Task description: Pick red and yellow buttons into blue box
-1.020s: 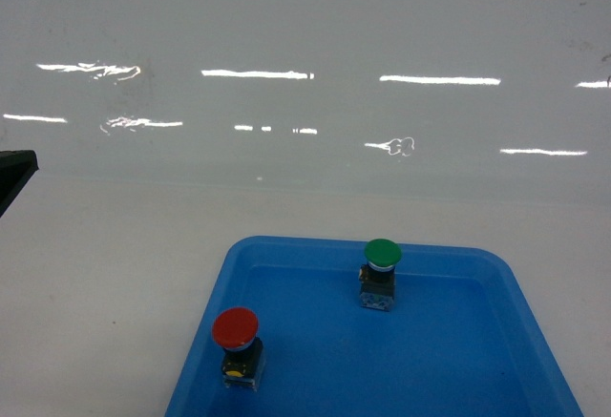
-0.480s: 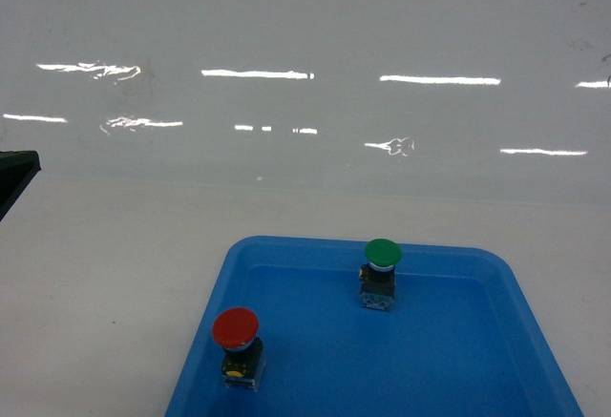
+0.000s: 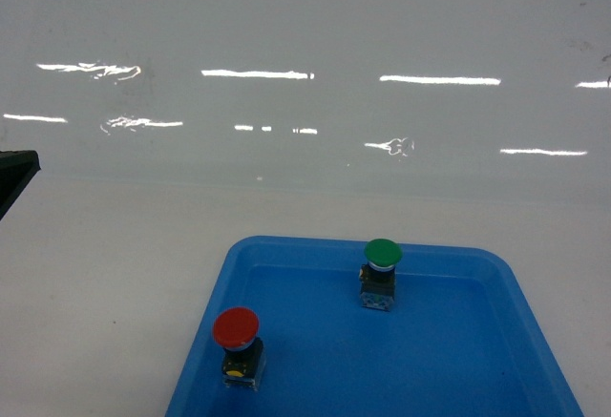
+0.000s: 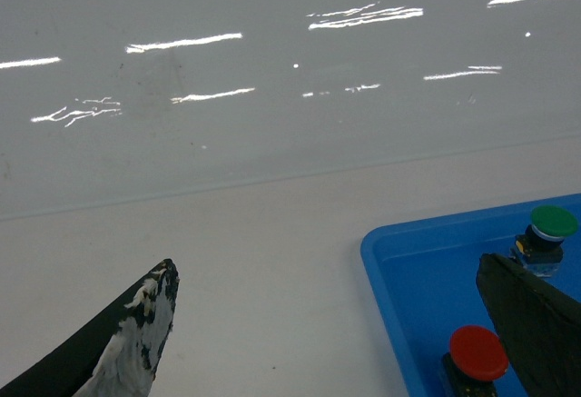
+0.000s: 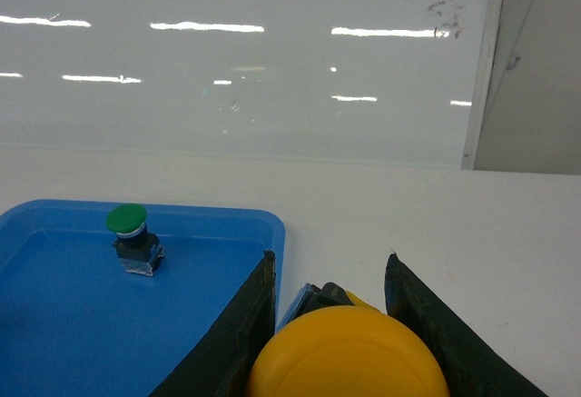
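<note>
— Yellow button: where?
— Clamped between the right gripper's jaws, by the shallow blue tray.
— Red button?
— Upright in that tray. Left gripper's jaws gape, empty.

Right gripper clamped on a load; left gripper spread wide.

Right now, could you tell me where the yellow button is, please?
The yellow button sits between the right gripper fingers, bottom of the right wrist view, beside the blue tray.
</note>
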`<state>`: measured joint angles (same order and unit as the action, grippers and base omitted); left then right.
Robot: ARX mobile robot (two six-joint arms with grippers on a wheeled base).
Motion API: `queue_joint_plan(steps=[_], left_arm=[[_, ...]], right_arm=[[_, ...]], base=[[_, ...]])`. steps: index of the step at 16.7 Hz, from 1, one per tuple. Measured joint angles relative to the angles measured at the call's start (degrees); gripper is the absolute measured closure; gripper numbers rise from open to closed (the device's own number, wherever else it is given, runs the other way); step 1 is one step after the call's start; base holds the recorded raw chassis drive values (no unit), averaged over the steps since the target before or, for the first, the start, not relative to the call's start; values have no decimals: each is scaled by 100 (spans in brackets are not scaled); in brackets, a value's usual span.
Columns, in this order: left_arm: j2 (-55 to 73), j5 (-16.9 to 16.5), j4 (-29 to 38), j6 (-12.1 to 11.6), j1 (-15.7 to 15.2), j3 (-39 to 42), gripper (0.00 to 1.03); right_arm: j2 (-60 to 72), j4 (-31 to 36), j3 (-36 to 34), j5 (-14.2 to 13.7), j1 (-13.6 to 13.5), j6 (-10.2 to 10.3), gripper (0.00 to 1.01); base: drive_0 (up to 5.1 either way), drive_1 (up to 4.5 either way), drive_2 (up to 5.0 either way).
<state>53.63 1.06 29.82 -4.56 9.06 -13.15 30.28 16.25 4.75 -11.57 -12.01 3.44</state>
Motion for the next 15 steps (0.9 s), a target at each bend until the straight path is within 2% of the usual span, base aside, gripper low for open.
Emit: queue_joint_plan(steps=[10, 12, 15], left_arm=[[0, 0, 0, 0, 0, 0, 5], [0, 0, 0, 0, 0, 0, 5], [0, 0, 0, 0, 0, 0, 5]], right_arm=[[114, 122, 0, 46, -85, -33, 69], [168, 284, 4, -195, -140, -162, 69], [273, 334, 4, -234, -151, -247, 69]], base=[[0, 0, 0], [0, 0, 0], [0, 0, 0]])
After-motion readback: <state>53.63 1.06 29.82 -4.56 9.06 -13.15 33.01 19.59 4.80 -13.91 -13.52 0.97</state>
